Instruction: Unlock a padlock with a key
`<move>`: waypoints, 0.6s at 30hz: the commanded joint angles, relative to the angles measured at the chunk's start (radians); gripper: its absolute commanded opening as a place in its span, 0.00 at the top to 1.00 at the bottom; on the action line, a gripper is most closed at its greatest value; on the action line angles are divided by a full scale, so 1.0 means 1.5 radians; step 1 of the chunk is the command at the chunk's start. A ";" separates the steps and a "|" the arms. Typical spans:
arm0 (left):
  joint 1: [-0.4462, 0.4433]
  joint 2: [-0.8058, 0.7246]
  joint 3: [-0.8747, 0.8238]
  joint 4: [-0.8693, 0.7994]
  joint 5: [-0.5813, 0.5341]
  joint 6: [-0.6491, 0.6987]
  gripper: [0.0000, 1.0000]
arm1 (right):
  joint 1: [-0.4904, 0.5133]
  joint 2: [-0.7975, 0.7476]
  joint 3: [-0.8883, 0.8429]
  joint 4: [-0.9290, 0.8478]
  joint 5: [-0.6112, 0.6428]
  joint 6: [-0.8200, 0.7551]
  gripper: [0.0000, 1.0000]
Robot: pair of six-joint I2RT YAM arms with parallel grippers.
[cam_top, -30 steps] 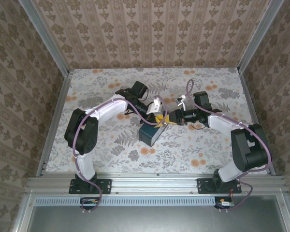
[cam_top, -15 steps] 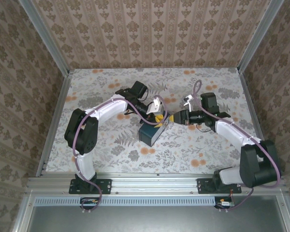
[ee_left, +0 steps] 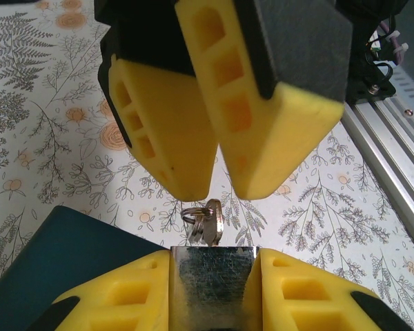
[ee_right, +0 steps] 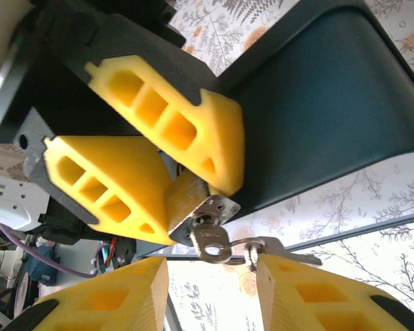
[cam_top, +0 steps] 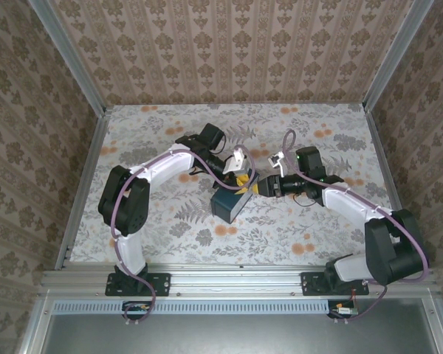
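Patterned wallpaper on the walls, floral worktop [cam_top: 170,236], dark box [cam_top: 227,205] near its middle. Padlock [ee_left: 210,289] is off the worktop, in the air over the box's far end, about midway between the left and right edges. Left jaws are clamped on the padlock's flat metal sides, keyway end facing the right arm. Key [ee_right: 208,241] is already seated in the keyway, its head sticking out, with a ring [ee_right: 252,249] hanging off it. Right jaws are parted, one pad either side of the key head; they look clear of it, and the ring may brush one pad but I can't tell. Handling guess: the padlock is a small, rigid, fairly heavy metal block with smooth, slippery faces, so a firm squeeze on the broad sides is right. The key is thin, stiff and light, and the head's flat faces are the place to pinch for turning. The loose ring will swing and could get trapped under a pad. The shackle's state isn't visible.
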 commanded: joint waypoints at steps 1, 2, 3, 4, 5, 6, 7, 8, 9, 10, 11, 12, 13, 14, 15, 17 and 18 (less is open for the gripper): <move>0.003 0.005 0.014 -0.008 0.034 0.007 0.89 | 0.004 0.005 0.008 0.032 0.011 -0.006 0.60; 0.004 0.006 0.014 -0.009 0.034 0.006 0.89 | 0.005 0.014 0.008 0.038 0.010 -0.004 0.60; 0.003 0.007 0.014 -0.009 0.034 0.006 0.89 | 0.006 0.024 0.007 0.046 0.007 0.000 0.60; 0.003 0.008 0.015 -0.009 0.034 0.007 0.89 | 0.007 0.026 0.007 0.051 0.008 0.004 0.60; 0.003 0.008 0.015 -0.009 0.035 0.008 0.89 | 0.007 0.028 0.006 0.056 0.011 0.008 0.60; 0.003 0.009 0.015 -0.009 0.036 0.008 0.89 | 0.008 0.031 0.004 0.065 0.008 0.011 0.60; 0.003 0.009 0.015 -0.009 0.036 0.007 0.89 | 0.009 0.034 0.005 0.066 0.008 0.012 0.61; 0.004 0.009 0.015 -0.009 0.037 0.006 0.89 | 0.009 0.038 0.006 0.066 0.007 0.013 0.62; 0.003 0.009 0.015 -0.008 0.037 0.006 0.89 | 0.010 0.043 0.007 0.069 0.004 0.014 0.63; 0.004 0.009 0.015 -0.008 0.037 0.007 0.89 | 0.011 0.044 0.007 0.071 0.006 0.016 0.64; 0.003 0.009 0.015 -0.009 0.037 0.007 0.89 | 0.011 0.047 0.008 0.074 0.006 0.018 0.66; 0.003 0.009 0.015 -0.010 0.036 0.007 0.89 | 0.010 0.048 0.008 0.079 0.006 0.021 0.67; 0.003 0.009 0.015 -0.010 0.036 0.007 0.89 | 0.011 0.047 0.008 0.083 0.004 0.021 0.68; 0.004 0.010 0.015 -0.010 0.036 0.008 0.89 | 0.010 0.047 0.008 0.086 0.004 0.026 0.71; 0.004 0.010 0.015 -0.010 0.036 0.009 0.89 | 0.010 0.047 0.008 0.089 0.001 0.026 0.74; 0.004 0.011 0.015 -0.008 0.036 0.006 0.89 | 0.010 0.048 0.010 0.086 -0.008 0.028 0.79; 0.004 0.011 0.016 -0.008 0.037 0.005 0.90 | 0.011 0.048 0.010 0.083 -0.010 0.028 0.82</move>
